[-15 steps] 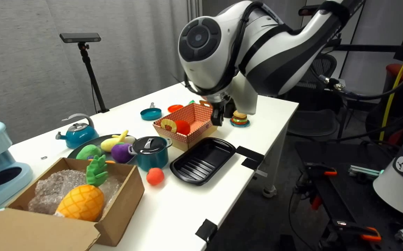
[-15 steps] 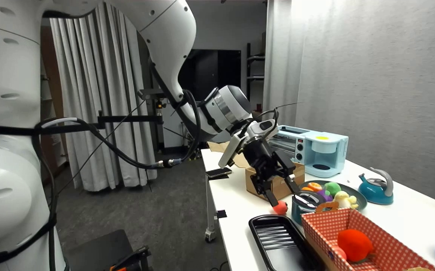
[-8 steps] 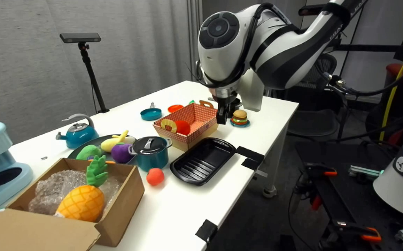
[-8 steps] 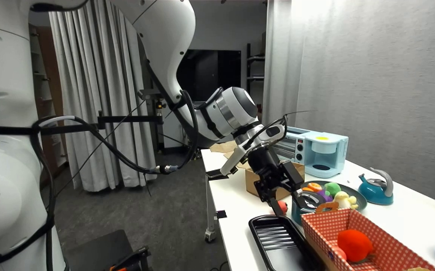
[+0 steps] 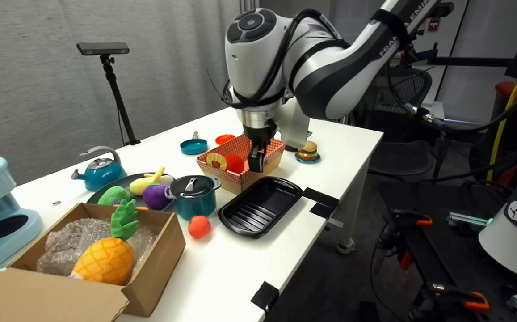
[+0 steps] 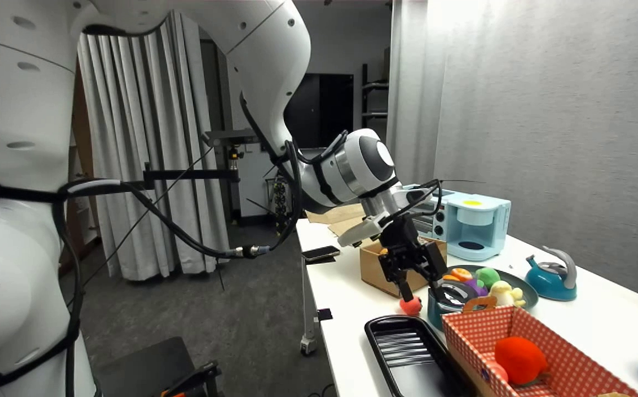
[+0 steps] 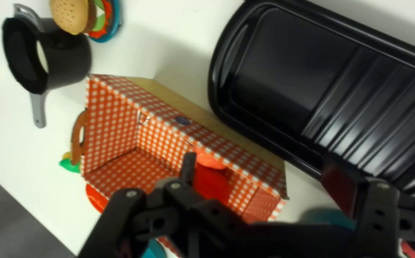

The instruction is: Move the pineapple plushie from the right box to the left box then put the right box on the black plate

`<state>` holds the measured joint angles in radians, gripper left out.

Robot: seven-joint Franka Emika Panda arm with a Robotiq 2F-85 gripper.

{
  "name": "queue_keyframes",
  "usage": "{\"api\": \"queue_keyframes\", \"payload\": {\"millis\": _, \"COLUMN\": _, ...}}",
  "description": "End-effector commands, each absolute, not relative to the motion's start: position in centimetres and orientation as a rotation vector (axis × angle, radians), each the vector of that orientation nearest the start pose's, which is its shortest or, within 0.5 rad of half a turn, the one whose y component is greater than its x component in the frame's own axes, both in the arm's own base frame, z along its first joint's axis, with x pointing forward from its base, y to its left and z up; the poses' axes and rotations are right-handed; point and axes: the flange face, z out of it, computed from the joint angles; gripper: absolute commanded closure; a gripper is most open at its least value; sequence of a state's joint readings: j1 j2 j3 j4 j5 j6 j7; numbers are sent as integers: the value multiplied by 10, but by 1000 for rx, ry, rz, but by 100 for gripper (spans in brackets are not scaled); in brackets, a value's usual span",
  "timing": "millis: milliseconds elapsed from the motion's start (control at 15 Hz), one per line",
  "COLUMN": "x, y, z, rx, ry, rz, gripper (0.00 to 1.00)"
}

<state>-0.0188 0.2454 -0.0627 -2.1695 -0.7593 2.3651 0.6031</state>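
Pineapple [image 5: 106, 260] in the carton [image 5: 160, 264]; hand [image 7: 263, 172] empty, jaws spread, above the checked box [image 7: 160, 136], its long wall toward the tray [image 7: 311, 86] showing between them in the wrist view, box and tray side by side, roughly parallel, wall pinch likely next.

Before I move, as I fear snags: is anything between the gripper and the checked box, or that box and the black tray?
Nothing visible. In the wrist view the open gripper frames part of the checked box; the black tray lies along the box's long side, the teal pot off one short end.
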Motion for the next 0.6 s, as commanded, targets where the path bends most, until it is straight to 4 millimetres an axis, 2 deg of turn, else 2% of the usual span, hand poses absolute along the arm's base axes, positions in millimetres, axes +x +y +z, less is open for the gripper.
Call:
{"api": "queue_keyframes", "payload": {"millis": 0, "x": 592, "y": -51, "z": 279, "rx": 2746, "ry": -122, "rz": 151, "gripper": 13}}
{"api": "queue_keyframes", "payload": {"millis": 200, "x": 616, "y": -52, "z": 274, "rx": 2793, "ry": -72, "rz": 194, "gripper": 14}}
{"api": "queue_keyframes", "payload": {"millis": 333, "x": 624, "y": -64, "z": 267, "rx": 2794, "ry": -32, "rz": 219, "gripper": 16}}
{"api": "queue_keyframes", "payload": {"millis": 533, "x": 625, "y": -97, "z": 254, "rx": 2793, "ry": -20, "rz": 248, "gripper": 14}}
